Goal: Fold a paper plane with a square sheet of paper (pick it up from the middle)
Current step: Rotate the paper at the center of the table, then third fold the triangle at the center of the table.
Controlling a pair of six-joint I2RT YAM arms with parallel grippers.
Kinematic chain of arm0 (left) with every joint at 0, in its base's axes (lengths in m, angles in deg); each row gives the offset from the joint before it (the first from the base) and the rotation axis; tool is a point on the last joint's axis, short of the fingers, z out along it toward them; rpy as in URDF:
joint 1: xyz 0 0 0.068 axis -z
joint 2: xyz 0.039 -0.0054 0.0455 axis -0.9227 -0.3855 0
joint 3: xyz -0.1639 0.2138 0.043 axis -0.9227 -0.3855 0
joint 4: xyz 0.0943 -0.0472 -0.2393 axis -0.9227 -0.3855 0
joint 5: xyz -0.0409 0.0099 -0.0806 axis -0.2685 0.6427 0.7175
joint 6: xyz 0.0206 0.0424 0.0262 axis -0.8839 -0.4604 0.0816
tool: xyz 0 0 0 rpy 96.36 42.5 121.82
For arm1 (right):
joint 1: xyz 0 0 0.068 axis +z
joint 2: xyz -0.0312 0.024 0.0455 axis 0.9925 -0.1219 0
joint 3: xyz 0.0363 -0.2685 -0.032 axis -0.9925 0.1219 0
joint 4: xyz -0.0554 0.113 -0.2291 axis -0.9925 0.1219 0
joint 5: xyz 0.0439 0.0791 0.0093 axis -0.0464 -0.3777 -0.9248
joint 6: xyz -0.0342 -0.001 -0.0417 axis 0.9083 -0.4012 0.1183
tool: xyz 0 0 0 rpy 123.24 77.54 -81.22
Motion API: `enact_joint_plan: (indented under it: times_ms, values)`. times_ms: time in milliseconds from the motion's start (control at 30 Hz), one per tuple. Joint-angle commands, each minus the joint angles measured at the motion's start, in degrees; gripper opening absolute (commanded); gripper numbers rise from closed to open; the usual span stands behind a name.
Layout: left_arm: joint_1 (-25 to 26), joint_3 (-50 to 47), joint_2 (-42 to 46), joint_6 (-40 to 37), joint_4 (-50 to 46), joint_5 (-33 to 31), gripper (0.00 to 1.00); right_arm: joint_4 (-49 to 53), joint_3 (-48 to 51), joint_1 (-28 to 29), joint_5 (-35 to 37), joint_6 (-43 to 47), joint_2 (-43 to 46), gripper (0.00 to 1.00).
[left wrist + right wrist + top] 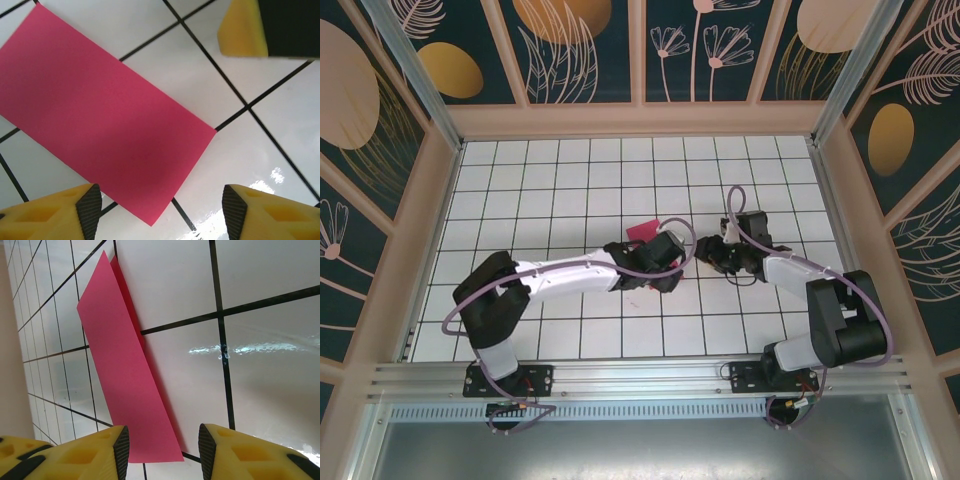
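The square sheet of paper (100, 110) is magenta-pink and lies on the white tiled table, folded in half into a long rectangle. In the right wrist view the sheet (125, 370) shows two layers, with the open edge slightly raised. My left gripper (157, 205) hovers open just above one short end of it, holding nothing. My right gripper (162, 442) is open too, low beside the sheet, with a corner of the sheet near its jaws. From above, the sheet (643, 232) peeks out beside the left gripper (655, 250), and the right gripper (705, 252) faces it. A paper plane is out of view.
The table (570, 170) is white tile with black grid lines, walled by a wooden frame (640, 120) at the back and sides. A yellow finger of the right gripper (242, 27) shows at the top of the left wrist view. Both arms meet mid-table.
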Motion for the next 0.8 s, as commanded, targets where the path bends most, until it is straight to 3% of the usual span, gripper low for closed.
enact_joint_plan:
  times_ms: [0, 233, 633, 767]
  values:
    - [2.3, 2.6, -4.1, -0.7, -4.6, -7.6, 0.71, -1.4, 1.1, -0.2, -1.2, 1.1, 1.1, 0.45]
    - [3.5, 5.2, -7.6, -2.6, -7.2, -11.1, 0.81, -1.7, 2.2, -0.3, -0.6, 0.6, 1.7, 0.45]
    - [3.5, 7.3, -12.1, -5.1, -9.3, -11.6, 0.8, -1.4, 2.5, -0.2, -0.6, -0.1, 2.0, 0.45]
    - [3.5, 7.3, -13.0, -4.5, -9.6, -14.7, 0.74, -1.0, 2.6, -0.1, -0.6, -0.2, 2.1, 0.45]
